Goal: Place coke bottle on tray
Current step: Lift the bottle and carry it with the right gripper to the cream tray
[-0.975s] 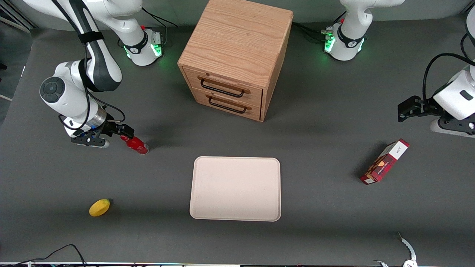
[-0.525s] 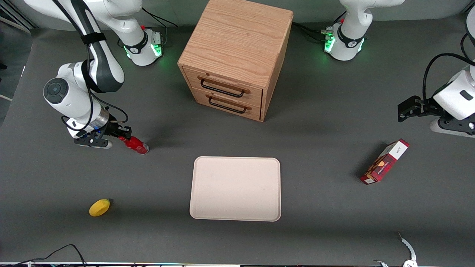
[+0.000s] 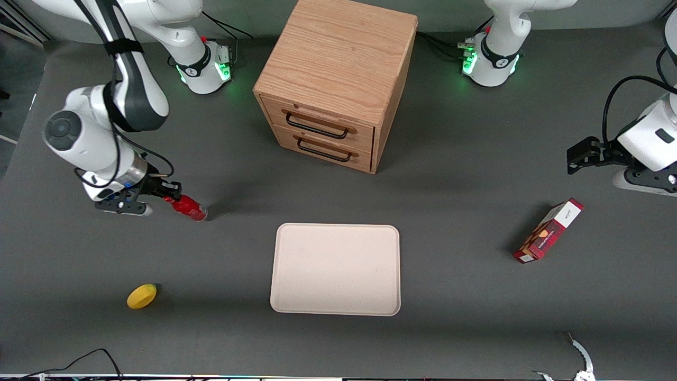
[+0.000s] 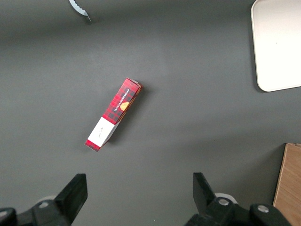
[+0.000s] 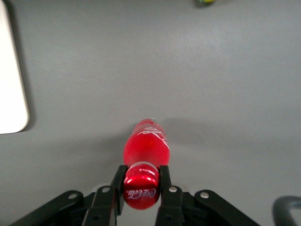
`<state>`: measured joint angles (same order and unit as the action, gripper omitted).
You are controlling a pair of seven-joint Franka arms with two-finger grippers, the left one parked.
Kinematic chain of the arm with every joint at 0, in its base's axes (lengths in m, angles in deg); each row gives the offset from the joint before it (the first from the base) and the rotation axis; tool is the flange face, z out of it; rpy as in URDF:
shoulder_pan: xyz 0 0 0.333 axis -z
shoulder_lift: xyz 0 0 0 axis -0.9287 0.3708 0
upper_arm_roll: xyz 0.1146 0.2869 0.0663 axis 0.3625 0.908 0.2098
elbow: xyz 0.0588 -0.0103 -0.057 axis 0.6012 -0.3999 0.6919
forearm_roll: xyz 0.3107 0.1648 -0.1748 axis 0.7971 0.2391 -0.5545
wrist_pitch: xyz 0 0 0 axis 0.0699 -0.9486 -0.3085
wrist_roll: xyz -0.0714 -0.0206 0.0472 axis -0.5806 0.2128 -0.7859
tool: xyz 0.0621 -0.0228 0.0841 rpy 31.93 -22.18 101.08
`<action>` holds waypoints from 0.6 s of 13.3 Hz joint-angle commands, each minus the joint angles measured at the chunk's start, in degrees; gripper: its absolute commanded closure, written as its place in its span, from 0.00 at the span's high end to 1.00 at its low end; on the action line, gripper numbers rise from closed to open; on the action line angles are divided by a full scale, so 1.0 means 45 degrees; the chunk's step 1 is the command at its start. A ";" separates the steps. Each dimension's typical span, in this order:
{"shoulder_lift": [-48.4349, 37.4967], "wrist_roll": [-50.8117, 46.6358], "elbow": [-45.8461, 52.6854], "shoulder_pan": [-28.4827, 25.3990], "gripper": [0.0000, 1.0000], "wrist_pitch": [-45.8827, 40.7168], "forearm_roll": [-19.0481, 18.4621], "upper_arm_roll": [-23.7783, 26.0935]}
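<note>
The gripper (image 3: 168,193) pinches the slim red coke bottle's (image 3: 188,207) cap at frame left; bare grey table (image 3: 238,233) separates it from the cream rectangular tray (image 3: 335,269).

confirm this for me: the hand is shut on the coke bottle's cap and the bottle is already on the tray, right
Not quite. The hand is shut on the coke bottle at its cap, but the bottle is not on the tray. The front view shows it over bare table toward the working arm's end, well apart from the tray, which holds nothing.
</note>
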<state>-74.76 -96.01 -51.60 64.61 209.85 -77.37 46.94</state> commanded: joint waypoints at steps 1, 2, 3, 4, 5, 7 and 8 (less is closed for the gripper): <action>0.0143 -0.0447 0.3350 -0.0094 0.00 -0.3275 -0.0023 0.0164; 0.0279 -0.0602 0.4327 -0.0152 0.00 -0.3787 -0.0003 0.0397; 0.0570 -0.0991 0.5516 -0.0152 0.00 -0.4508 -0.0003 0.0554; 0.1270 -0.1478 0.6959 -0.0172 0.00 -0.5346 0.0035 0.0865; 0.2205 -0.2256 0.8617 -0.0153 0.00 -0.6205 -0.0061 0.1467; 0.4624 -0.4149 1.2287 -0.0307 0.00 -0.7907 -0.0120 0.2310; 0.5583 -0.4874 1.3543 -0.0599 0.00 -0.8029 -0.0159 0.2429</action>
<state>-64.38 -110.74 -10.51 63.86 179.45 -77.36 56.13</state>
